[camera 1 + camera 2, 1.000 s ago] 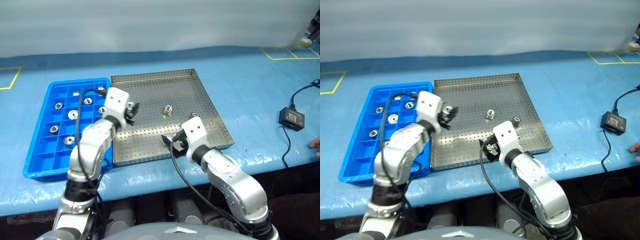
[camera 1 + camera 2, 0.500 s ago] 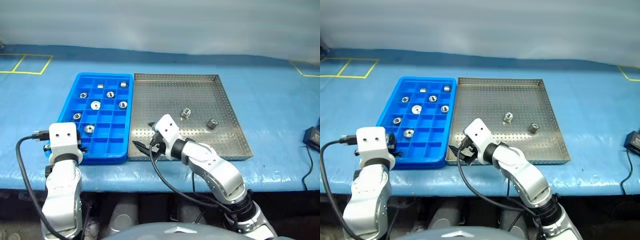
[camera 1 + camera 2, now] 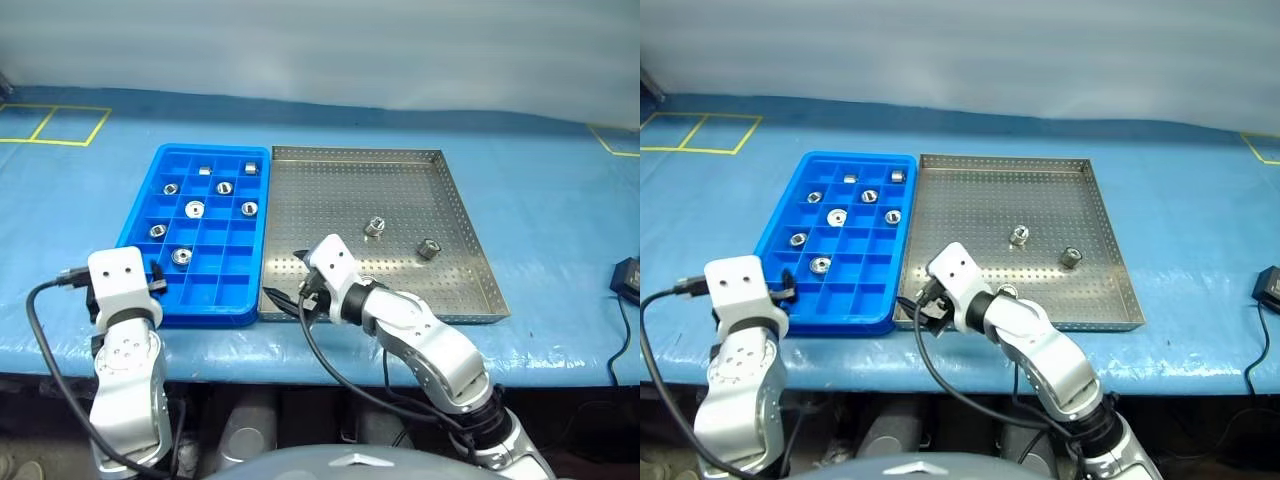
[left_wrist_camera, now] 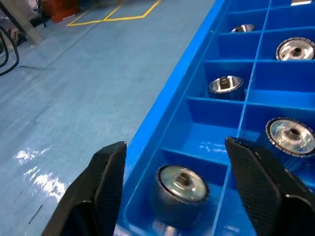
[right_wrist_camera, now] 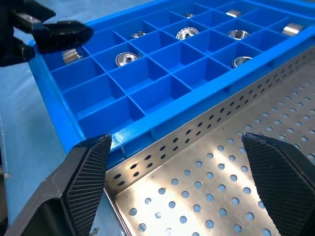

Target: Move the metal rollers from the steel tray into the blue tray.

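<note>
Here the bright blue plastic tray (image 3: 205, 240) with its grid of small square compartments lies on the blue-covered table (image 3: 540, 180), its long side touching the large silver-grey perforated steel tray (image 3: 340, 200) on the robot's right. Several small shiny cylindrical metal rollers (image 3: 194, 209) sit one to a compartment in the blue tray, mostly in its far and middle rows. Three more rollers (image 3: 376, 227) rest apart on the dotted floor of the steel tray, two toward its right half, one nearer the right rim than the other, and the third partly hidden behind the right arm.

The left gripper (image 4: 177, 162) hangs over the near left corner of the blue tray, straddling its outer wall, with its two black fingers (image 4: 106, 182) spread wide and nothing between the pads. Seen from the left wrist, one roller (image 4: 182, 187) lies loose on the floor of the corner compartment, below and between the open fingertips, not touched by either; others sit in the compartments beyond it.

The right gripper (image 5: 182, 162) is low over the near left corner of the steel tray, pointing toward the blue tray. Its jaws stand fully apart and empty, framing the seam where the steel rim meets the blue wall; no roller lies between them, and two of the rollers in the steel tray are well apart from it, the third close by behind its wrist.
</note>
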You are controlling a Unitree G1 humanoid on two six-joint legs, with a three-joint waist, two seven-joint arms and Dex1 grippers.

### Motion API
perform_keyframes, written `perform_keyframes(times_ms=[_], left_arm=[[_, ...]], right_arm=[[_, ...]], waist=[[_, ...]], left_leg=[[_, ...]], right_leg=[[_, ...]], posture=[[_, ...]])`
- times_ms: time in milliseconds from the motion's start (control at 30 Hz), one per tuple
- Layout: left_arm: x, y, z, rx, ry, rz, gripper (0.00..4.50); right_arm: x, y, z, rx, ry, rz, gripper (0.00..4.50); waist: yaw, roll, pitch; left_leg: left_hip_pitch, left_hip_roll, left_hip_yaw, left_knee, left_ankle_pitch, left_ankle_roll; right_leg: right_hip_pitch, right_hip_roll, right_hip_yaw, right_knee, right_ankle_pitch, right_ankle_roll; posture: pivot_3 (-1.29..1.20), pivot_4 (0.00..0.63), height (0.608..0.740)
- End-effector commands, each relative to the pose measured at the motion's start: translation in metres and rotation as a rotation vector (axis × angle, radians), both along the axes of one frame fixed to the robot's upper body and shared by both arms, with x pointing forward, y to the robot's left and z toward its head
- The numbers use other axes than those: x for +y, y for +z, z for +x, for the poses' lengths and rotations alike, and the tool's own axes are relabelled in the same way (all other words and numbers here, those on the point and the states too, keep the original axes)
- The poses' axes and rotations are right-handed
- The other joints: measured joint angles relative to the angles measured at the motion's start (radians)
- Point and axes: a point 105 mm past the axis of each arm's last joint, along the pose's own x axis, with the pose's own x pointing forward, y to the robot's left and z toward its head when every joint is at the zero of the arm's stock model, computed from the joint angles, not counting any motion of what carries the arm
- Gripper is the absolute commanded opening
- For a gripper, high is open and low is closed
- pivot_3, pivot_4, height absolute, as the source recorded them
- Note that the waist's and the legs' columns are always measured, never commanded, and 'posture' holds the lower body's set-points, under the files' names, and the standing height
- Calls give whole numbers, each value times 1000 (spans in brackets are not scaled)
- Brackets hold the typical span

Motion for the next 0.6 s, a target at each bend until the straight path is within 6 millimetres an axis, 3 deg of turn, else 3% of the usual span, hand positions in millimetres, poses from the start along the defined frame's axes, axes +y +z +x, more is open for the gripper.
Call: perform_keyframes(times_ms=[33, 133, 367, 600], left_arm=[[-34, 18, 17, -101, -211, -54, 3605], [-82, 20, 23, -112, -521, -118, 3605], [-146, 10, 7, -72, -937, -182, 3605], [-170, 5, -10, -64, -1145, -177, 3605]], right_arm=[[-16, 20, 3, -83, -56, 29, 4500], [-44, 21, 16, -95, -211, 3, 4500], [-78, 11, 54, -27, -556, -28, 4500], [-79, -4, 97, 70, -713, -57, 4500]], waist=[[-7, 0, 0], [-30, 0, 0], [-80, 1, 0], [-105, 2, 0]], left_leg=[[0, 0, 0, 0, 0, 0], [0, 0, 1, -1, 0, 0], [0, 2, 3, -1, 0, 0], [0, 2, 5, -1, 0, 0]], right_leg=[[0, 0, 0, 0, 0, 0], [0, 0, 1, 0, 0, 0], [-2, 3, 3, 2, -1, -1], [-4, 3, 5, 3, 0, -1]], posture=[[136, 150, 740], [83, 150, 740], [20, 150, 740], [14, 150, 740]])
